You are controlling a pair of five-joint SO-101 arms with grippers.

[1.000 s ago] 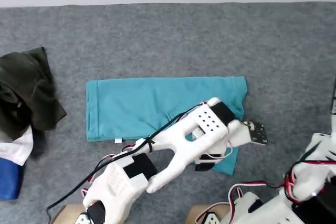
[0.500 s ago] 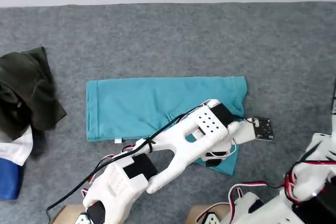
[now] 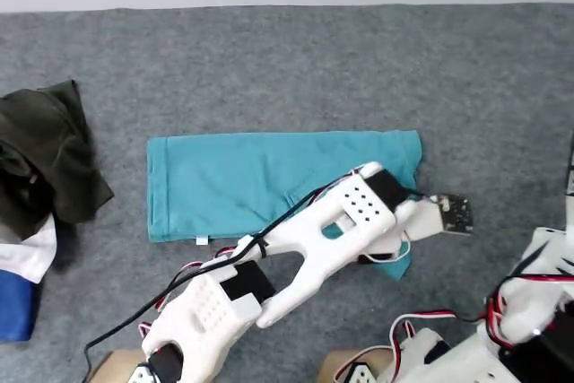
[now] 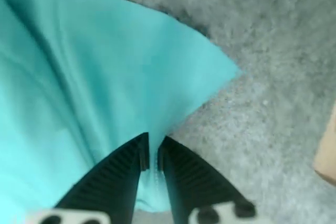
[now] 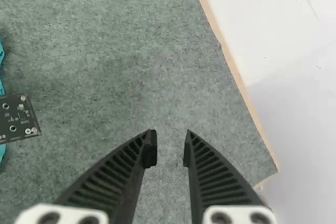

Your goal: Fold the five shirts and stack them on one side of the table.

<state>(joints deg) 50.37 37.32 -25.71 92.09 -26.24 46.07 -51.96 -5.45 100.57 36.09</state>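
A teal shirt (image 3: 242, 181) lies flat across the middle of the grey felt table (image 3: 296, 69), folded into a long strip. My left arm reaches over its near right corner. In the left wrist view my left gripper (image 4: 152, 150) is shut on a fold of the teal shirt (image 4: 79, 77) close to its pointed corner. That corner (image 3: 395, 266) pokes out from under the left wrist in the high view. My right gripper (image 5: 168, 148) hangs over bare felt near the table's right edge, its fingers slightly open and holding nothing.
A crumpled dark green shirt (image 3: 45, 159) sits at the far left, with a white shirt (image 3: 27, 253) and a blue one (image 3: 16, 307) beside it. The table's right edge (image 5: 231, 66) runs close to my right gripper. The left wrist's circuit board (image 5: 18, 119) is in the right wrist view.
My left gripper has shifted right and slightly away from the near edge, drawing the shirt's near right corner with it. The right arm has not moved.
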